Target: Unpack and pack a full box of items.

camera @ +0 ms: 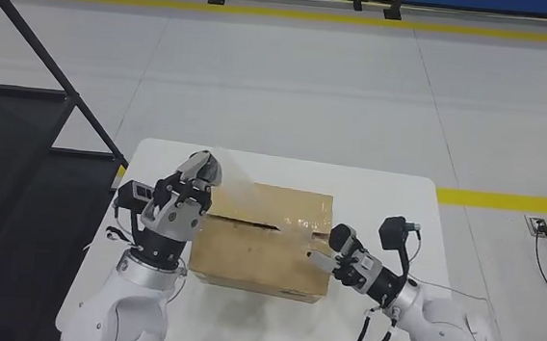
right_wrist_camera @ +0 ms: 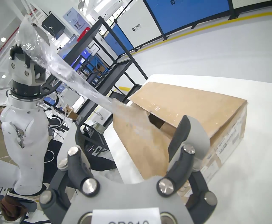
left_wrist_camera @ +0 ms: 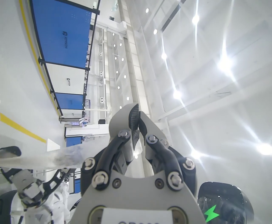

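A brown cardboard box lies on the white table, its top flaps slightly parted at the seam. A long strip of clear tape stretches from the box top up to my left gripper, which is raised above the box's left end and shut on the strip's end. In the left wrist view that gripper points at the ceiling, with the tape trailing off beside it. My right gripper stands open at the box's right end, one finger against the cardboard.
A black metal rack frame stands close to the table's left side. A yellow line runs across the floor to the right. Bare tabletop lies to the right of the box and along the far edge.
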Robot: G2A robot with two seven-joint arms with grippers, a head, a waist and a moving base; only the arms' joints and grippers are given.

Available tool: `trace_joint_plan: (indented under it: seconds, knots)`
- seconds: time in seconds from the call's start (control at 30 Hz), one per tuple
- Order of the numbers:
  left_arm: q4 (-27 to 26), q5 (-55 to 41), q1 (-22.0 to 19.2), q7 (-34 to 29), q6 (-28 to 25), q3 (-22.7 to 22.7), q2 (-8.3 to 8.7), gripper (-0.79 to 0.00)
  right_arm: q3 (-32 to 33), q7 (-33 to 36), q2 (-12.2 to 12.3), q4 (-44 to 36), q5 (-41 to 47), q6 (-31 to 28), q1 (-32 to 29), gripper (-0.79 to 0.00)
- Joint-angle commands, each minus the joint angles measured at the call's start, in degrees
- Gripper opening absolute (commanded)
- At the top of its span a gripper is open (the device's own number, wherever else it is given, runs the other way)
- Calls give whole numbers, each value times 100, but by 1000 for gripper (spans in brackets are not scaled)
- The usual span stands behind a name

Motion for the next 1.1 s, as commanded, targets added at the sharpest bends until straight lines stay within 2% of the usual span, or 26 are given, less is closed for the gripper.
trace_joint_plan:
  seconds: [0.0,0.17,0.27,0.37,0.43,0.8,0.93,1.07]
  knots:
    - [29,-15,-90,139,-131,67,-22,-785,28,-77,9,-68,-107,-11,-77,0]
    - [49,-73,-257,298,-191,221,-63,-785,-38,-393,16,-241,-471,-79,-267,0]
    - [18,-60,-320,313,-146,288,-78,-785,-137,-349,19,-240,-555,-49,-255,0]
    - [-28,61,-421,276,94,328,-78,-785,-228,-416,7,-113,-582,92,-130,0]
    - [-51,292,-462,194,440,337,-60,-785,-248,-589,-11,-6,-477,257,-59,0]
    - [-43,90,-450,223,404,385,-80,-785,-286,-713,-11,52,-528,178,-66,0]
    - [24,-137,-881,557,387,616,-154,-785,-307,-779,-5,179,-527,-51,5,0]
    - [159,-505,-1522,1045,501,952,-266,-785,-283,-914,0,268,-463,-251,50,0]
